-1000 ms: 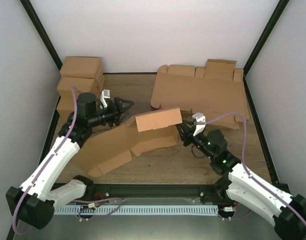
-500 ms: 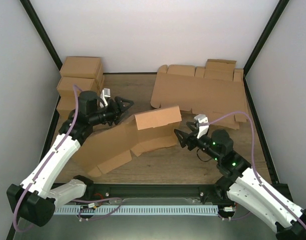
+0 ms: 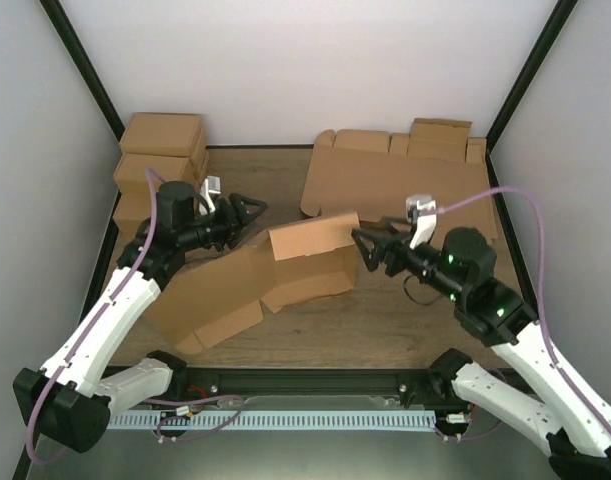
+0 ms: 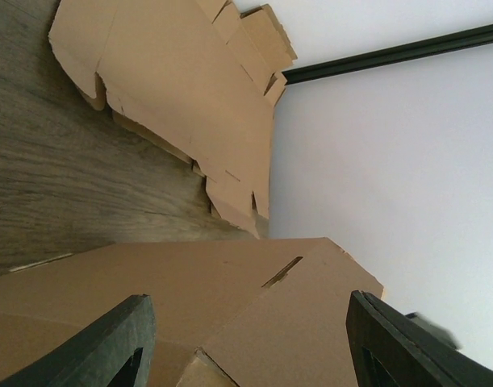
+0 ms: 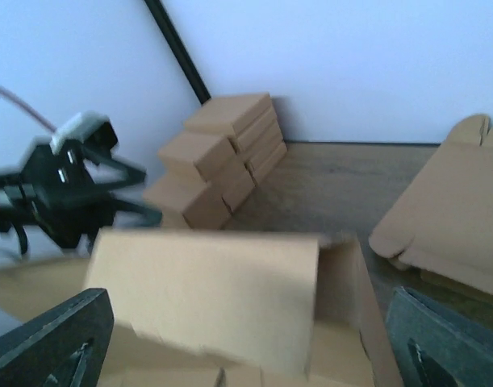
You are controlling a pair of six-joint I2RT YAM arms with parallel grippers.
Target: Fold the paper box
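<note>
step: mid-fold, one panel up | paper box (image 3: 285, 280): on table (image 3: 405, 325), between both grippers | right gripper (image 3: 362, 250): jaws wide, empty — beside raised panel (image 3: 315, 238) | left gripper (image 3: 253, 216): partly open, seemingly touching nothing | next: re-grip panel, press along crease

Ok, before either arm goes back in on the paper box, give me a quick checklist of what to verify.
1. Right tool open, holding nothing: ok.
2. Left tool open, nothing between its fingers: ok.
3. Paper box has one panel raised: ok.
4. All flaps folded up: not ok; the box's left side lies low and unfolded.
5. Raised panel apart from the stack of blanks behind it: cannot tell; they overlap in the top view.
</note>
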